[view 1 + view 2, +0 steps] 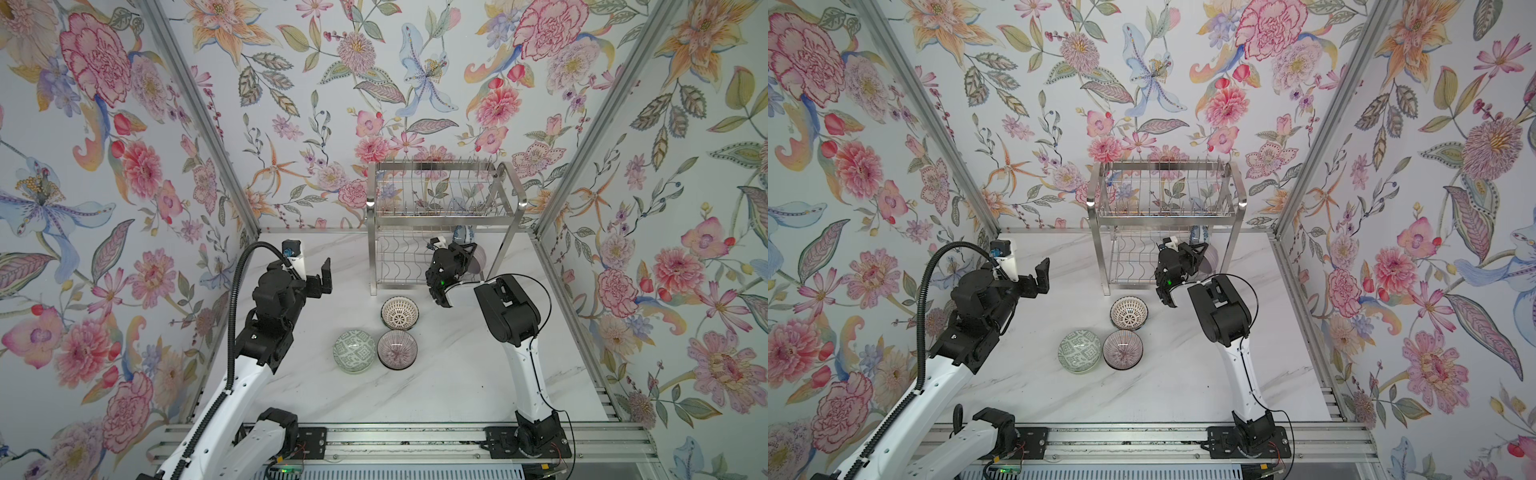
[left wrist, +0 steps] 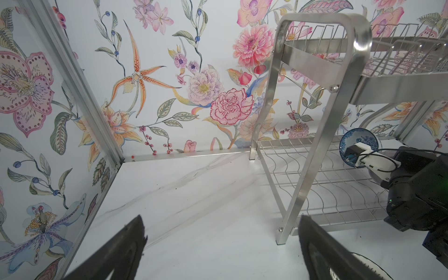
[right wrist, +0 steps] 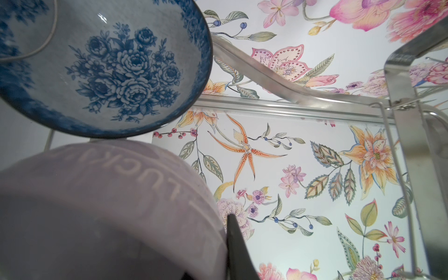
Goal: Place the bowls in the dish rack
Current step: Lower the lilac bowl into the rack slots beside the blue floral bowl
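Left arm (image 1: 266, 332) first, rising closest to the overhead camera: white shell links, black joints, ribbed black conduit; its left gripper (image 1: 323, 277) hangs above bare table left of the rack, jaws spread wide, nothing between them; the left wrist view agrees, two dark tapered fingers (image 2: 121, 252) far apart over the marble.

Table (image 1: 457, 382): one; white, grey-veined marble look, smooth.

Dish rack (image 1: 415, 222): one, shiny stainless steel, two tiers; flat bar legs with rounded shoulders, thin upright prongs above, wavy wires on a grid below; stands at the table's far edge by the flowered wall (image 1: 332, 83).

Bowls: five counted, all small, round, glazed.
- Three upright on the table in front of the rack, tightly clustered: white lattice bowl (image 1: 400, 312) nearest the rack; grey-green geometric bowl (image 1: 354, 351) and purple-lined bowl (image 1: 397, 349) rim to rim.
- Blue floral bowl (image 3: 109, 72) stands on edge at the right end of the lower shelf.
- Lilac bowl (image 3: 109, 213) tipped on its side just in front of it, right gripper (image 1: 468, 254) clamped on its rim; contact with the shelf wires cannot be told.

Only the right wrist view shows pale lettering on the lilac bowl's matte outer wall, one black finger (image 3: 236, 249) beside it, and the rose bouquet inside the blue bowl; the top views alone show the table trio whole.
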Robot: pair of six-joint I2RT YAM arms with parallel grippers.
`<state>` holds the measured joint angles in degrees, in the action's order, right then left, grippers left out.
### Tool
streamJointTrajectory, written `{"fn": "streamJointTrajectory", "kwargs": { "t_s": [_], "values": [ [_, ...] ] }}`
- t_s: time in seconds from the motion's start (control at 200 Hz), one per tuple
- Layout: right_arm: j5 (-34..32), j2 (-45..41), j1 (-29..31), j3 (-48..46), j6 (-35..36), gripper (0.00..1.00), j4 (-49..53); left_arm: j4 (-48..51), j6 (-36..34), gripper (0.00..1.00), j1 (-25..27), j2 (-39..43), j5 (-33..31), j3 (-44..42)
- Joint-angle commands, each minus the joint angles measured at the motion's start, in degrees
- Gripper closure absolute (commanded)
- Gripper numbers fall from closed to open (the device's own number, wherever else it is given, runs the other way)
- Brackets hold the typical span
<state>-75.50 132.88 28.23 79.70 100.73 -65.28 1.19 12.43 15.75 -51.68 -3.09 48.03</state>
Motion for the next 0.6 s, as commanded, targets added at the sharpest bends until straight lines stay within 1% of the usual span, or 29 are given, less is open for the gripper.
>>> {"fn": "streamJointTrajectory", "kwargs": {
  "t_s": [0.0, 0.26, 0.48, 0.51, 0.591],
  "values": [
    [-0.45, 3.77, 2.35, -1.17, -1.67, 0.88, 4.16, -0.82, 0.54, 0.01, -0.75, 0.79, 1.45, -0.66],
    [-0.75, 2.92, 2.80, -0.06, -5.29, 0.87, 8.75, -0.70, 0.58, 0.01, -0.69, 1.28, 1.27, -0.75],
    [-0.87, 1.56, 2.80, -0.12, -11.72, 0.85, 16.49, -0.73, 0.63, 0.01, -0.68, 1.37, 1.36, -0.92],
    [-0.78, 1.31, 2.80, -0.07, -12.47, 0.80, 17.42, -0.80, 0.65, 0.01, -0.63, 1.36, 1.38, -0.92],
    [-0.62, 0.71, 2.85, 0.34, -14.60, 0.79, 20.35, -0.75, 0.67, 0.01, -0.73, 1.24, 1.36, -0.92]
  ]
}}
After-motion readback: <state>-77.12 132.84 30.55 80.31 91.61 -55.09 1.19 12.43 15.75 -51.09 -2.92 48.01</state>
